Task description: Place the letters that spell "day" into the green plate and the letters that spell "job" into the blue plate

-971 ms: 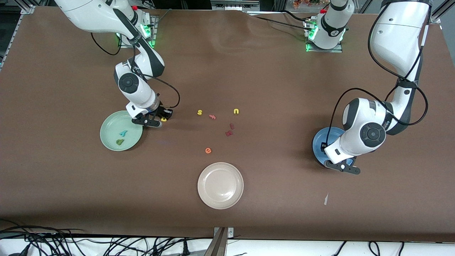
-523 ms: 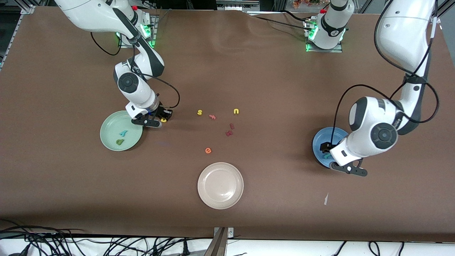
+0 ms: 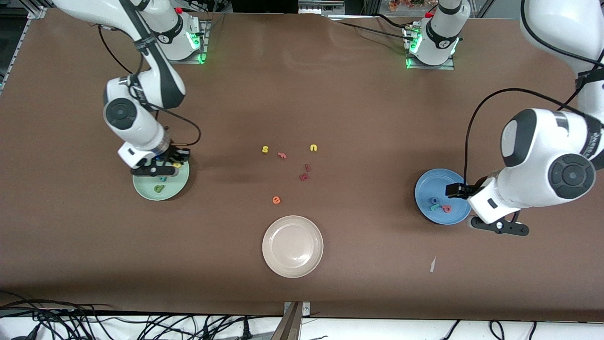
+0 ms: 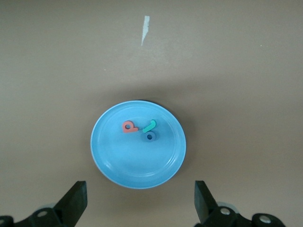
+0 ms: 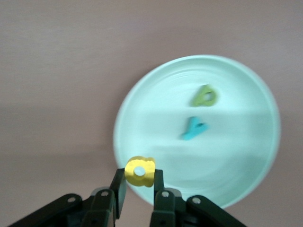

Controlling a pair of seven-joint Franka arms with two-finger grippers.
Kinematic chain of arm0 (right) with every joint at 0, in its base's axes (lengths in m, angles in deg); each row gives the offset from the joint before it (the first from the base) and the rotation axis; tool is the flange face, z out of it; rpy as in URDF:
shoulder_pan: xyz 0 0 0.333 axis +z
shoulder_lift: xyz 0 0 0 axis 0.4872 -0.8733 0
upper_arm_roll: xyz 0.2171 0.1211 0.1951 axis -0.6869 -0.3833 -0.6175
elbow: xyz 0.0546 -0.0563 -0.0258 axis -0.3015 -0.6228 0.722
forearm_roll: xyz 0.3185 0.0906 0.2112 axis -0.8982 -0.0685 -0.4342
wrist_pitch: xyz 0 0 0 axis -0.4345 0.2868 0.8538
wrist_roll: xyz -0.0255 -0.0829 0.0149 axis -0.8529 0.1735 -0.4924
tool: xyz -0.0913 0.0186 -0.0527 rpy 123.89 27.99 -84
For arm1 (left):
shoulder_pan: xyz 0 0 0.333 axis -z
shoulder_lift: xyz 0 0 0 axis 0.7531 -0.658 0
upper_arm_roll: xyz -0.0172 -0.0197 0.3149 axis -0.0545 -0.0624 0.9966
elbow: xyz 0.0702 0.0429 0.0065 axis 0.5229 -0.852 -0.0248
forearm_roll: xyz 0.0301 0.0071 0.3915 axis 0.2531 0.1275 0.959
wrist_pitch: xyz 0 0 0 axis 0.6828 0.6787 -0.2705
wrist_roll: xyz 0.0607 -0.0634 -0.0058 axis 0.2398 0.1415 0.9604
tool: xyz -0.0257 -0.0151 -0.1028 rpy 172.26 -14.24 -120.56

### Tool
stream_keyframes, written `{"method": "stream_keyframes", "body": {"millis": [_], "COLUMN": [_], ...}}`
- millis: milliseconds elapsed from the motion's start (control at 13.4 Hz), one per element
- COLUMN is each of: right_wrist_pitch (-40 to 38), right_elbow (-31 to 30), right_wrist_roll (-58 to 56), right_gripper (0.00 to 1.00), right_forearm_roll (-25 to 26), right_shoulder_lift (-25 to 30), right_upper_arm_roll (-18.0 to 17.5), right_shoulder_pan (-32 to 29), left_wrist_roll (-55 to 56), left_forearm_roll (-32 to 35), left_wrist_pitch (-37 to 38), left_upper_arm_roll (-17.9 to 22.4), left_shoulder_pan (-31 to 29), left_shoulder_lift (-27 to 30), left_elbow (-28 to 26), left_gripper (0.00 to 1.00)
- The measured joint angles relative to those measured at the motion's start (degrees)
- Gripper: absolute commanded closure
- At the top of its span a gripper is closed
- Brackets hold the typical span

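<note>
Green plate [image 3: 139, 186], round pale mint, toward the right arm's end of the desk; olive "d" [image 3: 159, 189] and teal "y" [image 3: 163, 179] lie flat in it. Yellow "a" [image 5: 140, 171] held above its rim. Blue plate [image 3: 424, 186] toward the left arm's end holds pinkish-red "b" [image 3: 446, 208], teal "j" [image 3: 433, 207], blue "o" [image 3: 434, 200], clustered close.

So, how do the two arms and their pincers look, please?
Both arms have glossy white shells with dark grey joint bands and round dark caps at the joints. Black cables loop along each forearm. The left pincer and the right pincer are black, each with two slim fingers. Green lights glow at both bases.
</note>
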Motion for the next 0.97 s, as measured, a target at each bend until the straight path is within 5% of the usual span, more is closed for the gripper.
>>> {"method": "stream_keyframes", "body": {"millis": [149, 597, 971], "right_wrist_pitch": [-0.31, -0.76, -17.8], "right_elbow": [0.17, 2.7, 17.12], "right_wrist_roll": [-2.56, -2.71, -2.74], "right_gripper": [0.0, 0.0, 0.0], "right_forearm_roll": [-0.01, -1.72, -5.09], "right_shoulder_lift": [0.11, 0.19, 0.93], "right_upper_arm_roll": [1.61, 1.93, 1.87], "right_shoulder_pan": [-0.27, -0.2, -0.17], "left_wrist_roll": [0.09, 0.13, 0.48], "left_forearm_roll": [0.0, -6.25, -6.17], "left_wrist_pitch": [2.73, 5.12, 5.44], "left_upper_arm_roll": [0.22, 5.67, 8.63], "left_shoulder_pan": [-0.69, 0.63, 4.29], "left_shoulder_lift": [0.16, 9.58, 21.22], "left_elbow": [1.94, 0.17, -11.99], "left_gripper": [0.0, 0.0, 0.0]}}
